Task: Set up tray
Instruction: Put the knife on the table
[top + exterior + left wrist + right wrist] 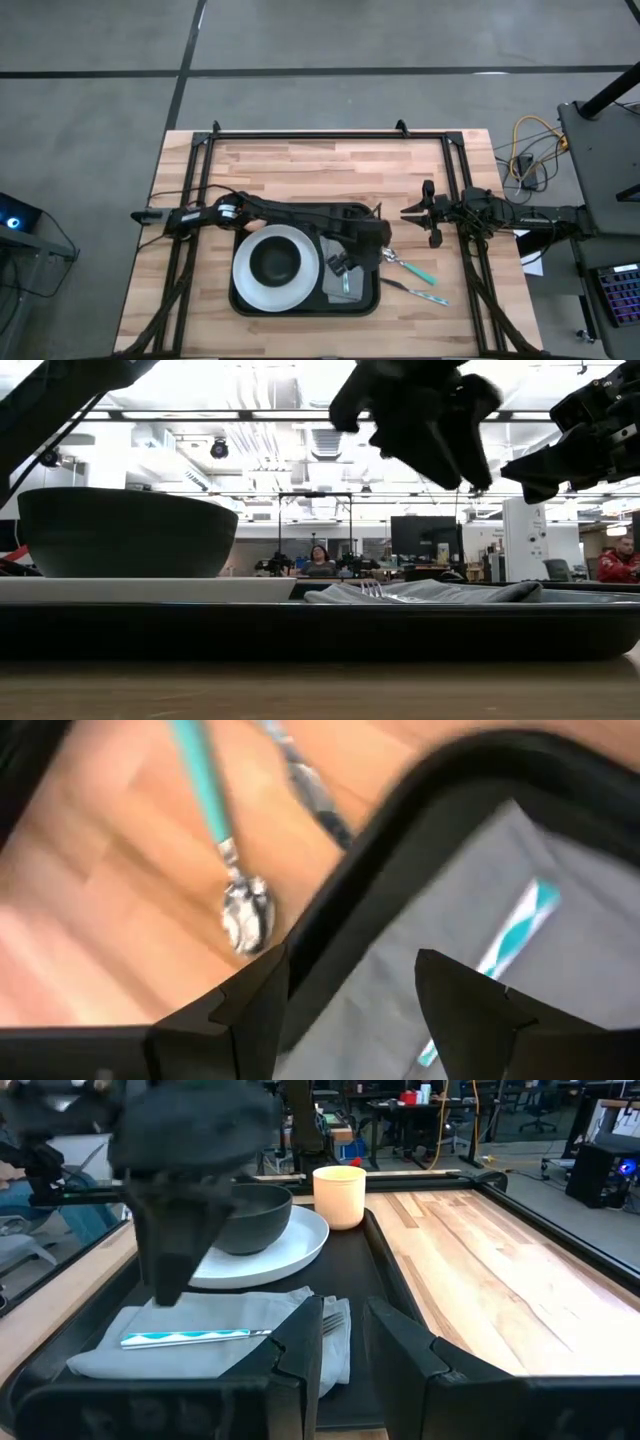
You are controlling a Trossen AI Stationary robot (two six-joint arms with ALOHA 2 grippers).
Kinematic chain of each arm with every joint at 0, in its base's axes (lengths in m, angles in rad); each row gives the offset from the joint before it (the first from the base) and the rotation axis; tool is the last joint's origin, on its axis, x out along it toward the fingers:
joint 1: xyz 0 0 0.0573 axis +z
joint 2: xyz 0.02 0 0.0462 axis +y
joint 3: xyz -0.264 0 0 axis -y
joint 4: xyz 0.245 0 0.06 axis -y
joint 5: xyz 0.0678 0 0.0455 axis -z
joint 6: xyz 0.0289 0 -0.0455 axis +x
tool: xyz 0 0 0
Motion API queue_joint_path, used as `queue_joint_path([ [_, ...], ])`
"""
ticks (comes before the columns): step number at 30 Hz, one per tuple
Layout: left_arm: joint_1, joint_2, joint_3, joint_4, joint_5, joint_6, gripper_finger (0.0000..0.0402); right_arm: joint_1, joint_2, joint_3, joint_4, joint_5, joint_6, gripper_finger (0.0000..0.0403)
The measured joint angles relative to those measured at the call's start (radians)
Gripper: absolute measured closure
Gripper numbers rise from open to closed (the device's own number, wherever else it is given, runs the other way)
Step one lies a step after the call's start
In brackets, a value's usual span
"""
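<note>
Two arms flank the tray (300, 304), which lies on the wooden table (300, 165) near its front edge. From above, the left gripper (342, 266) hangs over the napkin (345, 285) at the tray's right end, fingers apart and empty; the right gripper (428, 213) waits beyond the tray's right rim, fingers a little apart, over bare wood. At table height, a bowl (125, 530) stands on the plate (140, 589). Left wrist: a spoon (240, 900) lies outside the rim. Right wrist: a fork (225, 1336) rests on the napkin.

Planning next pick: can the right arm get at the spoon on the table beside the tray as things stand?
Probably yes. The spoon lies on bare wood outside the tray, uncovered; the right gripper waits just beyond it. The left gripper hangs over the napkin, close by.
</note>
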Motion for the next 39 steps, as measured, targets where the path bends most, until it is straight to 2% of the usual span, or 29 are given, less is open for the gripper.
queue_joint_path([
  [3,0.014,-0.017,-0.016,-0.002,0.000,-0.148,0.0204,0.000,0.000,0.000,0.000,0.000,0.000,0.0335],
  [8,0.024,-0.018,-0.039,-0.131,0.034,-0.215,0.0204,0.000,0.000,0.000,0.000,0.000,0.000,0.0335],
  [14,0.024,-0.057,-0.168,-0.127,0.294,-0.276,0.0204,0.000,0.000,0.000,0.000,0.000,0.000,0.0335],
  [18,0.024,-0.121,-0.322,-0.069,0.423,-0.285,0.0204,0.000,0.000,0.000,0.000,0.000,0.000,0.0335],
  [20,0.024,-0.175,-0.438,0.022,0.466,-0.293,0.0204,0.000,0.000,0.000,0.001,0.001,-0.018,0.0335],
  [24,0.025,-0.347,-0.748,0.341,0.475,-0.374,0.0204,0.000,0.000,0.000,0.000,0.001,-0.036,0.0335],
  [31,0.067,-0.754,-1.245,0.854,0.358,-0.531,0.0204,0.000,0.000,0.000,0.000,0.000,0.011,0.0335],
  [36,0.110,-1.021,-1.569,1.177,0.344,-0.618,0.0204,0.000,0.000,0.000,0.001,0.000,0.017,0.0335],
  [39,0.138,-1.145,-1.733,1.317,0.310,-0.674,0.0204,0.000,0.000,0.000,0.000,0.000,0.014,0.0335],
])
